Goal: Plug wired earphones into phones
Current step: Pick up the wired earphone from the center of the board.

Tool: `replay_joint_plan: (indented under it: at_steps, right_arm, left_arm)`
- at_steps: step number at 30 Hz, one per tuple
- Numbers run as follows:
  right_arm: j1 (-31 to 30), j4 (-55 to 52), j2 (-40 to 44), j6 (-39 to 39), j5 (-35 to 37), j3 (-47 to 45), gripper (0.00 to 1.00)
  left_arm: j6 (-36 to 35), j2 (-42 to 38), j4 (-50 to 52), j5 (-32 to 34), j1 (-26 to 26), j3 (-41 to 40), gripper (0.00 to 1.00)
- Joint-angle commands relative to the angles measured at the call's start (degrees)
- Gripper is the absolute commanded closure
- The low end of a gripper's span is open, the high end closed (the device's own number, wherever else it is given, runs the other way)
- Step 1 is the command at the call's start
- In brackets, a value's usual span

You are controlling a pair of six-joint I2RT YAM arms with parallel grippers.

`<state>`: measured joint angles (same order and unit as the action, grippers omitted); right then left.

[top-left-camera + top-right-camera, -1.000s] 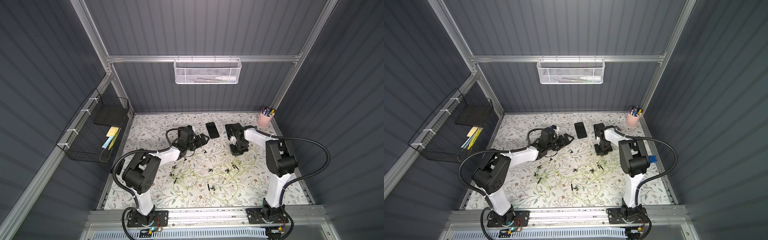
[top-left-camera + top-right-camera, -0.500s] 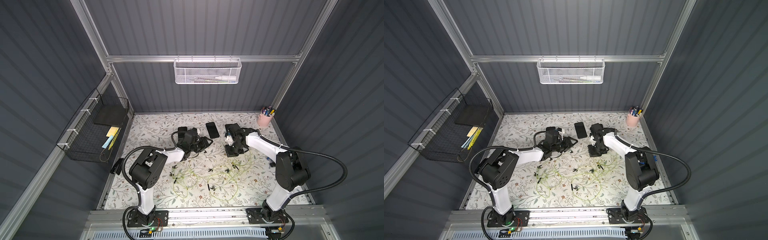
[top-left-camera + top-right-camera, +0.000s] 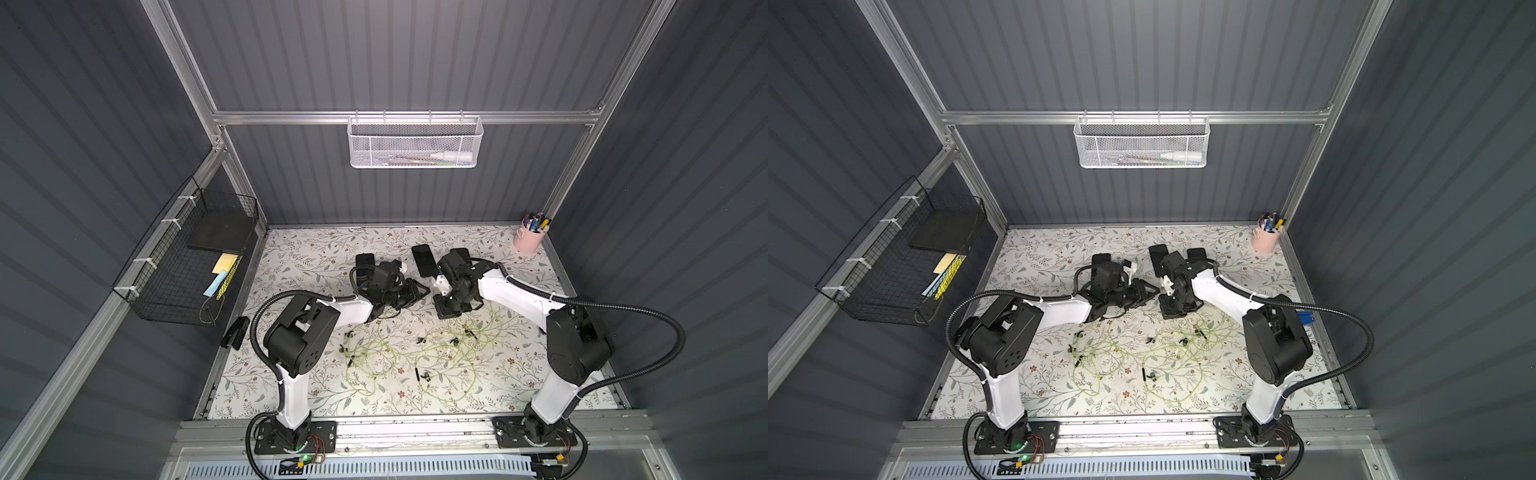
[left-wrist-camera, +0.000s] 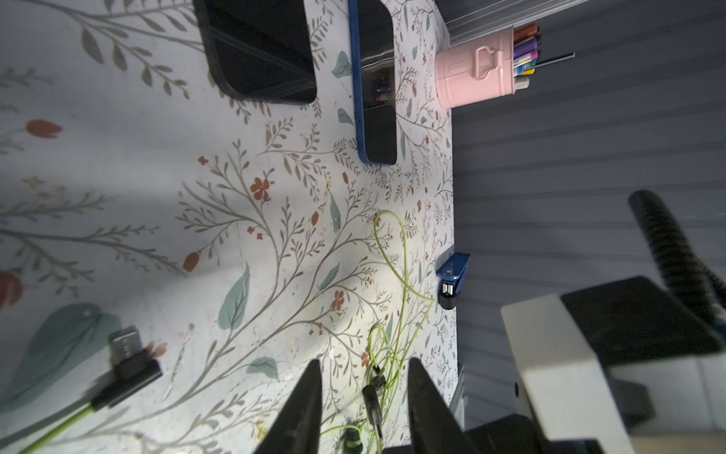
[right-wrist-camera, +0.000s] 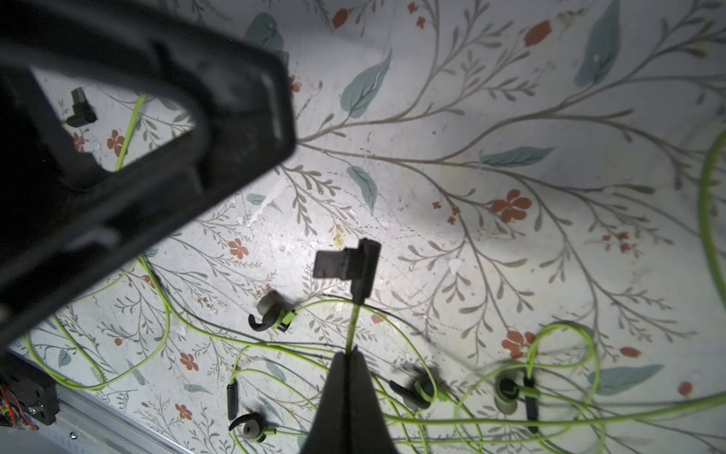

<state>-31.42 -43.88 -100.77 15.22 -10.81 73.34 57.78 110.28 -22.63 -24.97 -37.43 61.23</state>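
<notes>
In the right wrist view my right gripper (image 5: 347, 351) is shut on a yellow-green cord of the wired earphones (image 5: 352, 324). Its black L-shaped plug (image 5: 347, 267) sticks out beyond the tips, above the table. My left gripper (image 4: 363, 367) faces it from close by, with its jaws apart and nothing between them. More cords and earbuds (image 3: 415, 357) lie tangled on the table. Two phones lie at the back, one black (image 4: 259, 51) and one blue-rimmed (image 4: 375, 82). A third phone (image 3: 365, 261) lies behind the left arm. Another plug (image 4: 129, 357) shows blurred beside the left gripper.
A pink pen cup (image 3: 528, 239) stands in the back right corner. A blue stapler (image 4: 451, 275) lies by the right wall, and a black one (image 3: 235, 332) sits off the left table edge. A black wire basket (image 3: 187, 257) hangs on the left wall.
My right gripper has moved left toward the table's middle with the cord. My left gripper has swung right to face it, and its jaws have narrowed.
</notes>
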Motion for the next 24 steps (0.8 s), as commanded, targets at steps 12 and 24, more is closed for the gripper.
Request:
replay_joint_plan:
  at_steps: [12,24]
  right_arm:
    - [-1.7,0.6,-2.2,1.1,1.3,2.8,1.0]
    - [-2.3,0.9,-3.2,0.9,1.7,3.2,1.0]
  left_arm:
    - [-3.0,1.7,3.8,-3.7,-0.7,1.5,0.74]
    - [-2.8,2.5,3.5,-4.8,-1.2,1.8,0.78]
